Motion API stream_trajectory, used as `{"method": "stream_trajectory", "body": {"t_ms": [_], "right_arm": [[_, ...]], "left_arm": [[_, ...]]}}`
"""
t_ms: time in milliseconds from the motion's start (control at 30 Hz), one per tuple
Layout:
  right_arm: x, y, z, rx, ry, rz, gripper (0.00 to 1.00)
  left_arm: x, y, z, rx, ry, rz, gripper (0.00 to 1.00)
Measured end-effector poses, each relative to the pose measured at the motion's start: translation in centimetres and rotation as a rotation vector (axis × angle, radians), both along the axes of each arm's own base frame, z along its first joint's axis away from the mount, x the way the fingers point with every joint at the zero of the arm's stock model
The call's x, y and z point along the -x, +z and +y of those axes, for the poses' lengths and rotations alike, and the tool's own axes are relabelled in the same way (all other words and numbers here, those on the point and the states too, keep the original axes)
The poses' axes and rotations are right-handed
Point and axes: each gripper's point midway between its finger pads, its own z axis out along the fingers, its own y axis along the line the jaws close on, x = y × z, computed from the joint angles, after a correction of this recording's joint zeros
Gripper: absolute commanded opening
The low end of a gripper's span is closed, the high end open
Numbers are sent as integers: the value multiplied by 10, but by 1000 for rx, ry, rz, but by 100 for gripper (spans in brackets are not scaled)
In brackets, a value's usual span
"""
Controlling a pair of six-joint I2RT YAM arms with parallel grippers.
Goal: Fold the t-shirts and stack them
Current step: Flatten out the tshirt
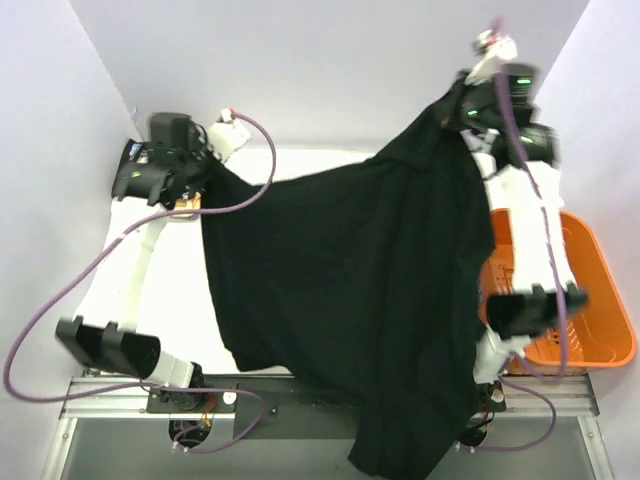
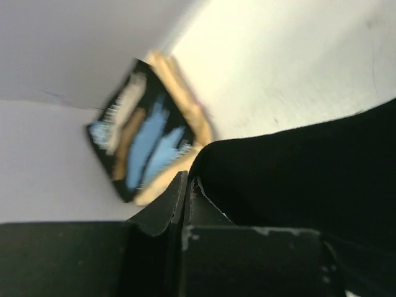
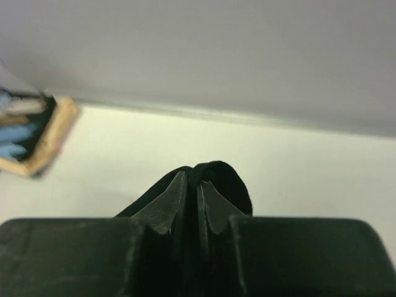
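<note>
The black shirt hangs spread between the two claws above the table.

**Left claw**
- Position: 10 o'clock of the shirt in the top view.
- State: jaws together, clamped on an edge of the black shirt. In the left wrist view, the cloth enters between the fingertips and runs off toward 3 o'clock.

**Right claw**
- Position: 1 o'clock of the shirt in the top view, raised near the back wall.
- State: jaws together, clamped on a bunched fold of the black shirt. In the right wrist view, the cloth bulges out just past the fingertips.

**Black shirt**
- The cloth slopes down from the right claw toward the left claw.
- Its lower part drapes across the table and over the near edge at 6 o'clock.
- Its right side covers part of the right arm.

**Other shirts**
- The printed shirt lies folded at the far left of the table, at 11 o'clock of the left claw in the wrist view.
- Its print shows blue, tan and white strokes on black.
- The cream shirt lies under it, with its edge showing.

**Basket**
- It sits at 3 o'clock of the black shirt.
</note>
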Motion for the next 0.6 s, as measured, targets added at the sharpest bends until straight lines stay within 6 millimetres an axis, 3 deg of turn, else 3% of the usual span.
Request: {"method": "stream_trajectory", "body": {"t_ms": [33,100,167,233,300,367,433,500,600], "right_arm": [[-35,-49,8,23,24,104,0],[-82,-136,24,57,80,275,0],[-118,-225,43,75,138,437,0],[-147,-300,54,71,158,555,0],[-168,-354,62,40,147,631,0],[-184,-396,62,-20,103,678,0],[-197,-421,52,-118,30,701,0],[-211,-425,37,-207,-40,682,0],[-241,-404,9,-315,-128,579,0]], "left_arm": [[-15,-34,-2,-13,-1,74,0],[-39,-101,-7,-38,-4,219,0],[-57,-154,-9,-54,-2,317,0],[-79,-202,-11,-64,8,391,0],[-101,-239,-10,-60,34,435,0],[-131,-269,-7,-39,80,463,0],[-164,-289,1,-12,133,456,0],[-191,-299,10,11,173,432,0],[-220,-301,23,27,218,384,0]]}}
